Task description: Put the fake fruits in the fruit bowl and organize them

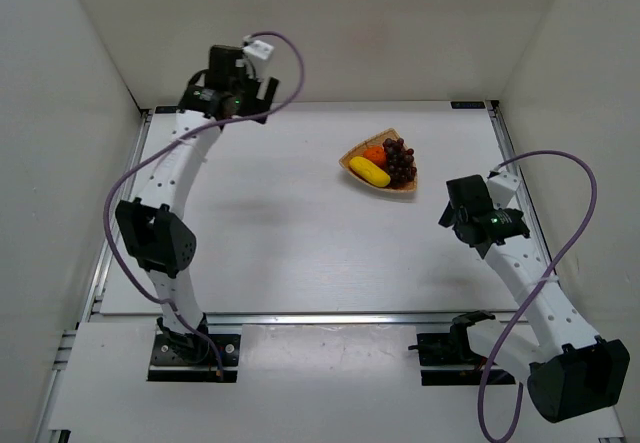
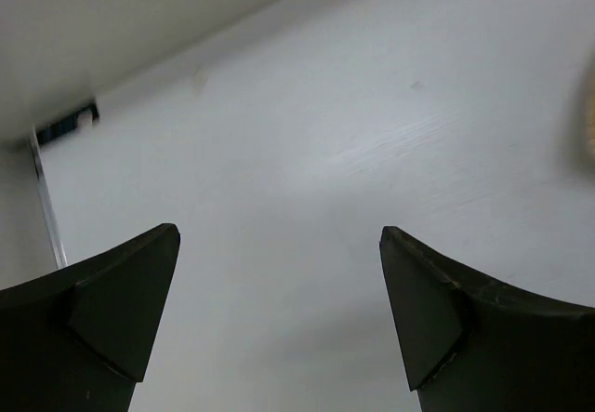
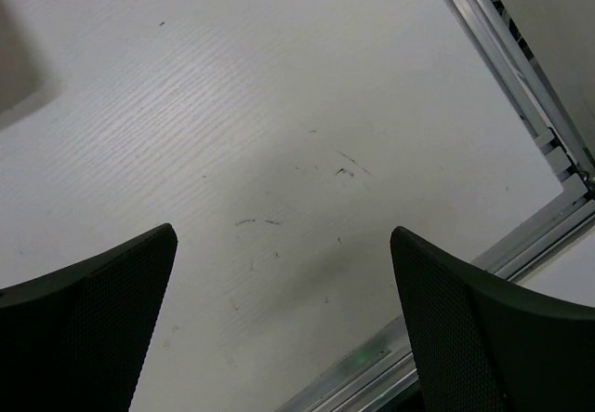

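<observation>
The tan woven fruit bowl [image 1: 350,159] sits on the white table right of centre. In it lie the yellow lemon-like piece [image 1: 369,171], the orange [image 1: 374,153] and the dark grape bunch [image 1: 399,161]. My left gripper [image 1: 262,96] is open and empty, raised at the far left of the table, well away from the bowl; its wrist view shows bare table between the fingers [image 2: 130,300] and a tan edge of the bowl at the right border [image 2: 588,114]. My right gripper [image 1: 455,208] is open and empty, just right of and below the bowl; its fingers [image 3: 465,319] frame bare table.
White walls enclose the table on three sides. A metal rail [image 1: 512,153] runs along the table's right edge and shows in the right wrist view [image 3: 521,86]. Another rail [image 1: 320,317] crosses the near edge in front of the arm bases.
</observation>
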Motion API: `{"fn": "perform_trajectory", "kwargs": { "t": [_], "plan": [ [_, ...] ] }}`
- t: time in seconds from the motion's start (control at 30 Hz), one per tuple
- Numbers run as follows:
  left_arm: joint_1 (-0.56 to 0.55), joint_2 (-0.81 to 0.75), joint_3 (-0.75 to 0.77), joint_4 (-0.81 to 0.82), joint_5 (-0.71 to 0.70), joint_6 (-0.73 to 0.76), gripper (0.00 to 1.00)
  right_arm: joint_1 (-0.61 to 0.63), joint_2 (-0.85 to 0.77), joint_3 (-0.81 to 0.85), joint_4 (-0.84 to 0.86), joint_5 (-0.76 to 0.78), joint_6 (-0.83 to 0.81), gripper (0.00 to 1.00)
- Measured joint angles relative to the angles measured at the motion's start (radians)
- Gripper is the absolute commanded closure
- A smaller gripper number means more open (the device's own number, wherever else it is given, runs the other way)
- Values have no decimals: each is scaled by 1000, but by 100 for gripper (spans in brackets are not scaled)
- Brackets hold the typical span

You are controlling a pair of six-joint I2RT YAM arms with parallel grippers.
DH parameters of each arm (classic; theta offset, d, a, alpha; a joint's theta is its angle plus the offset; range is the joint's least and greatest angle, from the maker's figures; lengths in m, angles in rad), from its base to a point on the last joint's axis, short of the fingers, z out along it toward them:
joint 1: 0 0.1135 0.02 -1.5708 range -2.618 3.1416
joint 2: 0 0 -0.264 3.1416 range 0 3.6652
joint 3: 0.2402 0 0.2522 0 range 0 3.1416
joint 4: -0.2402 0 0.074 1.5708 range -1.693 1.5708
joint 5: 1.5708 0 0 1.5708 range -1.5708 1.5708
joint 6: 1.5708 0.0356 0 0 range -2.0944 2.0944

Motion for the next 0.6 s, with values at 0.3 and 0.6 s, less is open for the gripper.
{"fn": "perform_trajectory", "kwargs": {
  "t": [0.3, 0.6],
  "plan": [
    [349, 51, -218, -203, 100, -207, 0, -6, 49, -2, 10, -45, 19, 0],
    [502, 9, -389, -220, 190, -256, 0, -10, 66, -2, 24, -69, 26, 0]
  ]
}}
